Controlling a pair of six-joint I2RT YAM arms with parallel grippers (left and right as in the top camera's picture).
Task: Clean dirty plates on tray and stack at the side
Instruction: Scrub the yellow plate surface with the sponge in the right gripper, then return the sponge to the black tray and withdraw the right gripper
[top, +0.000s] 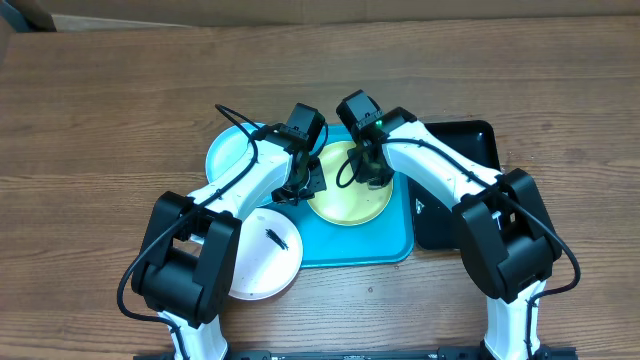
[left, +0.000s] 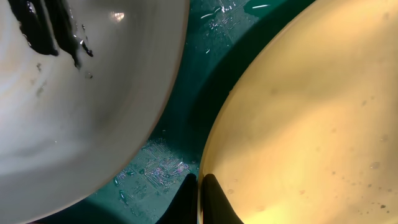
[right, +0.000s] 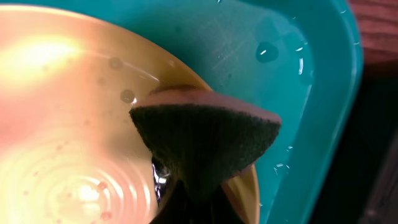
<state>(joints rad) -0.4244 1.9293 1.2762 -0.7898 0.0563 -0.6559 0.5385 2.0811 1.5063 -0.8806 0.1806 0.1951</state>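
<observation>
The yellow-green plate (top: 345, 205) lies on the turquoise tray (top: 380, 245), wet with droplets. My left gripper (top: 297, 188) is shut on that plate's left rim; in the left wrist view its two fingers pinch the thin edge (left: 199, 186). My right gripper (top: 372, 175) is shut on a sponge (right: 205, 140), dark scouring side forward, pressed on the yellow-green plate (right: 62, 124) near its rim. The cyan plate (top: 232, 155) sits on the tray's left part, partly under my left arm. The white plate (top: 262, 262), with a small dark smear, lies at the tray's front-left corner.
A glossy black tray (top: 470, 140) lies right of the turquoise tray, partly under my right arm. In the left wrist view a pale plate (left: 74, 118) with a dark smear lies close beside the yellow-green plate (left: 311, 112). Water beads on the tray floor (right: 311, 93).
</observation>
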